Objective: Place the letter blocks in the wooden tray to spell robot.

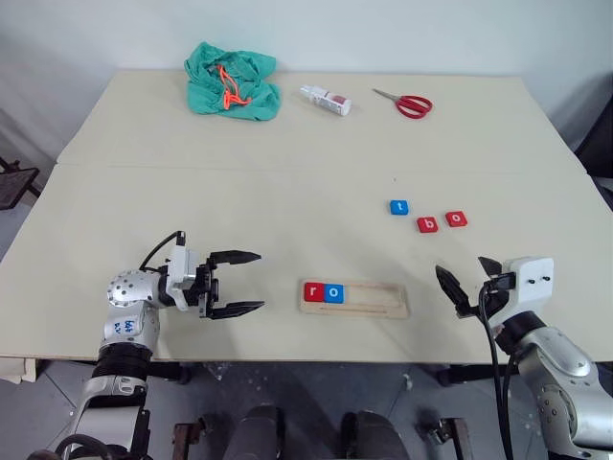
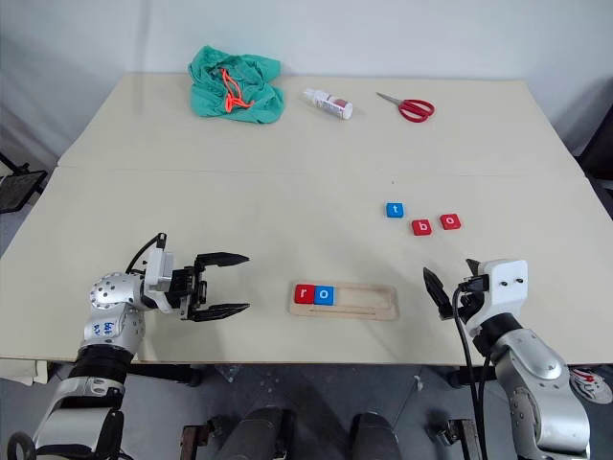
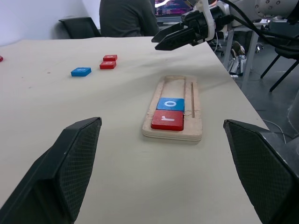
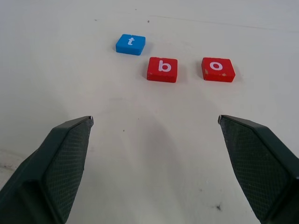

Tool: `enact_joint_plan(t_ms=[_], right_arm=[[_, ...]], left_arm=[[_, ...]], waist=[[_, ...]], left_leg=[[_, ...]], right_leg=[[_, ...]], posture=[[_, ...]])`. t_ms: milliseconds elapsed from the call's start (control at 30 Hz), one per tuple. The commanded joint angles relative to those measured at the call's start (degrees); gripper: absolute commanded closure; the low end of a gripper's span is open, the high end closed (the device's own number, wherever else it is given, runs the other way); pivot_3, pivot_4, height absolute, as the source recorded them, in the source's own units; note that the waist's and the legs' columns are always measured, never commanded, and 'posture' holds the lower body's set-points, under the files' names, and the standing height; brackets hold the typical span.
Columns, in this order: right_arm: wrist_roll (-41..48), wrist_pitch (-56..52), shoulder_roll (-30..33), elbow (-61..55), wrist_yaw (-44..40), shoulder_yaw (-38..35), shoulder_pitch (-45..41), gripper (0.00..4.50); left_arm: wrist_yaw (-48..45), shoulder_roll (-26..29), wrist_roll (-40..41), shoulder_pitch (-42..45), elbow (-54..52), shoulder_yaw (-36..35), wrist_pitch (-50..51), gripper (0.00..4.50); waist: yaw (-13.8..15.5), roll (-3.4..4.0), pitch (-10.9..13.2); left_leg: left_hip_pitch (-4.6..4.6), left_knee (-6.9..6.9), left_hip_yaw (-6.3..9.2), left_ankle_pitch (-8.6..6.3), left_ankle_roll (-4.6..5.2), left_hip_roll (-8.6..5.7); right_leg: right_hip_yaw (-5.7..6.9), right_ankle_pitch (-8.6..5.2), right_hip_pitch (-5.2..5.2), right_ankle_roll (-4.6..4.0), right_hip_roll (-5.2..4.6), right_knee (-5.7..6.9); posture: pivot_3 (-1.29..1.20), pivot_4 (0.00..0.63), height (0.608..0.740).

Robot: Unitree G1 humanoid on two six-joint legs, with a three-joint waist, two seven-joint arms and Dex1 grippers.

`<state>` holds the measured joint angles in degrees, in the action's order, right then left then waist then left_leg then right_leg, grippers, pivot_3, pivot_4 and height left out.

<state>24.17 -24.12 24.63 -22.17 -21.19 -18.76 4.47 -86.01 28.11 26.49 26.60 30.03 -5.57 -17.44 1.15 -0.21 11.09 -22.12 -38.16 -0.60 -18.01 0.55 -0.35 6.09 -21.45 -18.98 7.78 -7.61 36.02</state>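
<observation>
Red r and blue o sit at the tray's [image 1: 381, 305] left end; the b block [image 4: 162, 69] lies ahead of the spread, empty right claw [image 1: 468, 279]: straddle it squarely, avoiding its neighbours. Left claw [image 1: 236, 284] spread, empty

Loose blocks t [image 4: 130, 44], b [image 4: 162, 69], o [image 4: 217, 69]

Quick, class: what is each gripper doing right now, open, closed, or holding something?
Left gripper: open, holding nothing, beside the wooden tray.
Right gripper: open, holding nothing, near the loose letter blocks.
</observation>
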Motion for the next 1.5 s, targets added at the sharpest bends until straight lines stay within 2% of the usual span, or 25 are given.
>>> enact_joint_plan(t_ms=[33,367,500,633,1000,1333,1500], right_arm=[[0.76,0.1,0.34,-1.42,-0.06,-0.51,-1.27,0.0],[0.92,-5.51,0.85,-0.84,0.75,1.1,-7.9,0.0],[0.05,-12.62,2.05,4.14,1.03,4.45,-15.33,0.0],[-2.0,-13.0,2.46,11.2,0.25,7.3,-23.08,0.0],[-8.24,-3.31,1.69,29.85,-1.7,10.59,-32.43,0.0],[-10.48,1.26,0.02,37.82,-2.61,11.62,-35.13,0.0],[-11.4,1.35,-1.22,40.34,0.49,10.33,-35.66,0.0]], left_arm=[[-3.71,0.65,1.03,0.03,-1.72,0.36,-0.3,0.06],[-1.84,0.49,1.94,-2.01,-7.96,1.37,2.0,0.06],[1.94,1.23,0.2,-5.25,-14.74,2.74,4.85,0.06],[5.47,1.45,0.04,-8.01,-21.32,2.88,7.0,0.06],[8.5,2.57,1.01,-13.5,-28.44,2.8,8.13,0.06],[9.4,2.63,0.93,-13.72,-29.11,2.94,8.17,0.06],[9.49,2.71,0.76,-13.3,-28.58,2.78,7.81,0.06]], waist=[[0.01,0.0,0.0],[-0.09,0.0,0.0],[-0.61,0.0,0.0],[-1.33,0.01,0.0],[-1.45,0.01,0.0],[-1.5,0.01,0.0],[-1.49,0.01,0.0]], left_leg=[[0.0,0.0,0.0,0.0,0.0,0.0],[0.0,0.0,0.01,0.0,0.0,0.0],[-0.01,0.0,0.01,0.0,0.0,0.01],[-0.02,0.03,0.08,0.0,0.0,0.02],[-0.06,0.08,0.03,0.0,0.0,0.0],[-0.17,0.07,-0.05,0.0,0.0,0.01],[-0.16,0.06,-0.06,0.0,0.0,0.01]], right_leg=[[0.0,0.0,0.0,0.0,0.0,0.0],[-0.01,0.0,0.0,0.0,0.0,0.01],[-0.03,0.0,-0.01,0.0,0.0,0.01],[-0.02,0.0,-0.03,0.0,0.01,0.03],[-0.07,0.0,-0.15,0.0,-0.02,0.05],[-0.1,0.0,-0.4,0.0,-0.03,0.23],[-0.11,0.0,-0.44,0.0,-0.04,0.34]], posture=[[0.0,0.15,0.74],[0.0,0.15,0.74],[0.0,0.15,0.74],[0.0,0.15,0.74],[0.0,0.15,0.74],[0.0,0.15,0.74],[0.0,0.15,0.74]])
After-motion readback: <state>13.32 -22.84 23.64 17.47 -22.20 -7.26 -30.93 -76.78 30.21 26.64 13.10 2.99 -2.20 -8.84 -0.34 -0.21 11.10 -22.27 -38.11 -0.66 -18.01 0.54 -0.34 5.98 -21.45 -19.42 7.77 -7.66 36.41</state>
